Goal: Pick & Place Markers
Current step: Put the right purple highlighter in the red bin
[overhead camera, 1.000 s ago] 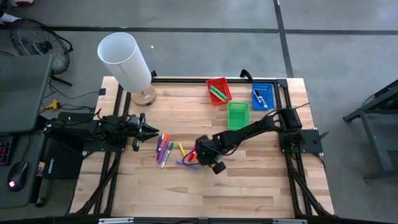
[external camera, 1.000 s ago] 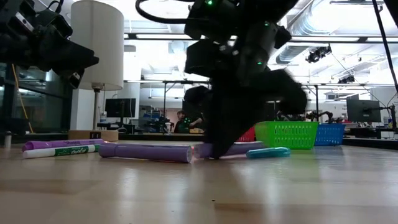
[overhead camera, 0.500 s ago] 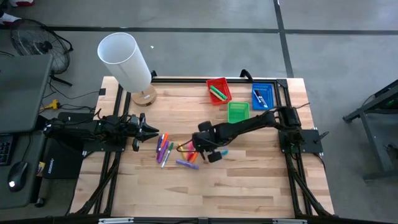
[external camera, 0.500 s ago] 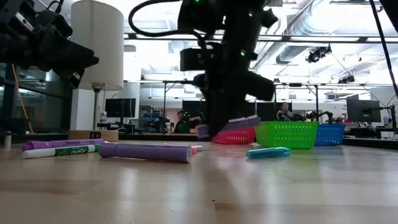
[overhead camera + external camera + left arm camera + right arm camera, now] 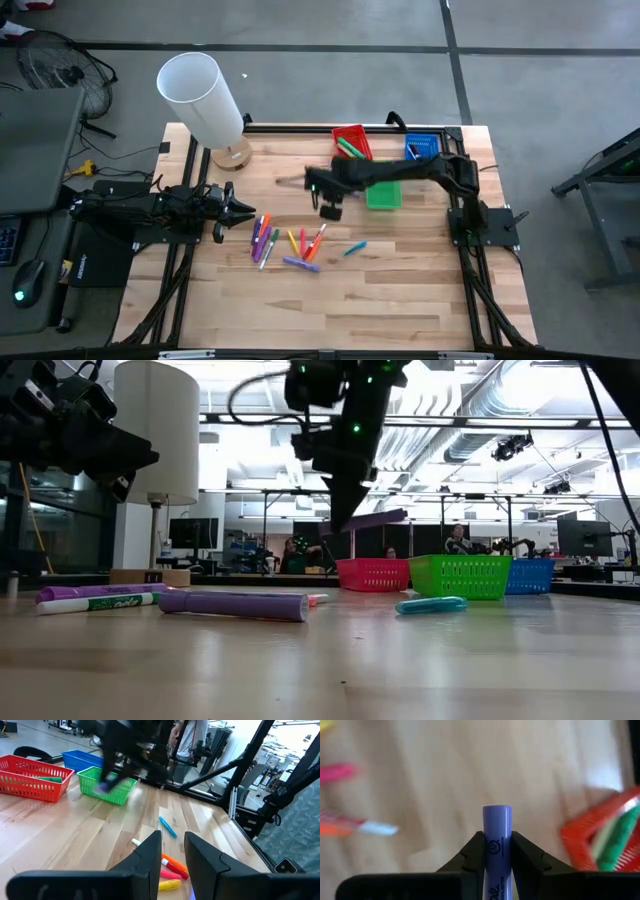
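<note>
While the right gripper (image 5: 497, 851) hangs above the table's middle, its fingers are clamped on a purple marker (image 5: 497, 842), lifted clear of the wood, presumably for carrying toward the trays at the far right. Which of the red tray (image 5: 352, 140), green tray (image 5: 383, 190) or blue tray (image 5: 421, 150) it is meant for I cannot tell. The loose markers (image 5: 285, 243) lie near the left gripper (image 5: 172, 857), which waits at the left edge, slightly parted and empty.

Right claw (image 5: 497, 851) raised and clamped; left claw (image 5: 172, 851) apparently slightly parted, waiting.
</note>
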